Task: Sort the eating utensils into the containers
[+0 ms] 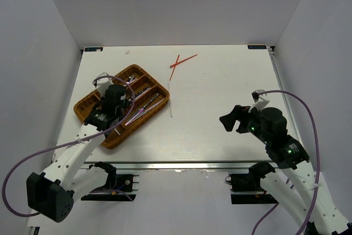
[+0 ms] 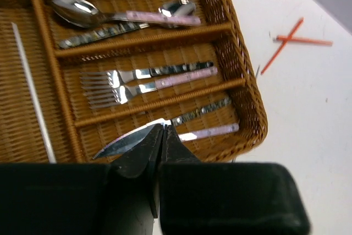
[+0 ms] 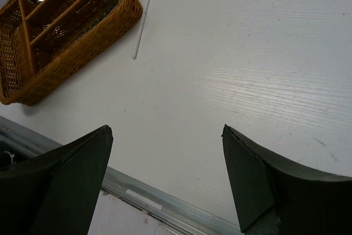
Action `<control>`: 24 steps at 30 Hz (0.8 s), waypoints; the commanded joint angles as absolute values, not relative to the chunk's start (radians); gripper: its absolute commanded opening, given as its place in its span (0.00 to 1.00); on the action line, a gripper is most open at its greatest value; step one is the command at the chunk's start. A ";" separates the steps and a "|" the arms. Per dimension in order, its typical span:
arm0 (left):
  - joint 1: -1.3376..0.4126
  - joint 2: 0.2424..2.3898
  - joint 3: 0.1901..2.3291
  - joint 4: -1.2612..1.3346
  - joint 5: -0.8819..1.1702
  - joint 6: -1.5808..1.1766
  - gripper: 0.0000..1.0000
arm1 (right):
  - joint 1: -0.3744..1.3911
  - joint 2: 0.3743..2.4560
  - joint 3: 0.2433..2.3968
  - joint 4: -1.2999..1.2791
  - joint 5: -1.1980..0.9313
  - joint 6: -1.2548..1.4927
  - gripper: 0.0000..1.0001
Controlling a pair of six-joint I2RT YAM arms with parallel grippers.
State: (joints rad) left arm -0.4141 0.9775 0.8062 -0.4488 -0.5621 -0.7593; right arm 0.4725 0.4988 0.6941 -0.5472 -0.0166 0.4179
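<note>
We are finding the sorting well advanced but not finished. In the tray [image 2: 242,81] the spoons [image 2: 126,16] are lying in one short compartment, the forks [image 2: 148,81] in the next one and the knives [image 2: 203,132] in the third, while one white chopstick [image 2: 33,92] is lying along the long compartment beside them. Outside the tray, the red chopsticks [image 1: 181,62] are lying crossed on the desk [image 1: 220,86], well apart from the tray towards the far edge, and a second white chopstick [image 1: 170,100] is lying on the desk just beside the tray's wall. So we are judging that these three thin pieces are what is left to put away. The left tool [image 2: 161,136] is hanging over the knife compartment with its jaws narrow, almost together, right at a knife blade; we cannot tell whether it is pinching that knife or only hovering above it. The right tool [image 3: 166,129] is standing wide and holding nothing, over bare desk near the front edge and away from every utensil.
</note>
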 commanded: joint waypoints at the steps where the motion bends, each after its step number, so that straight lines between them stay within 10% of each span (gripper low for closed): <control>1: -0.417 1.025 0.825 -0.469 -0.442 -0.719 0.00 | 0.471 0.547 0.670 -0.431 -0.044 0.442 0.85; 12: -0.748 1.385 1.072 -0.471 -0.523 -0.710 0.98 | 0.471 0.663 0.653 -0.379 -0.066 0.460 0.84; 24: -0.778 1.816 1.230 -0.445 -0.443 -0.710 0.87 | 0.471 0.603 0.666 -0.463 -0.011 0.402 0.87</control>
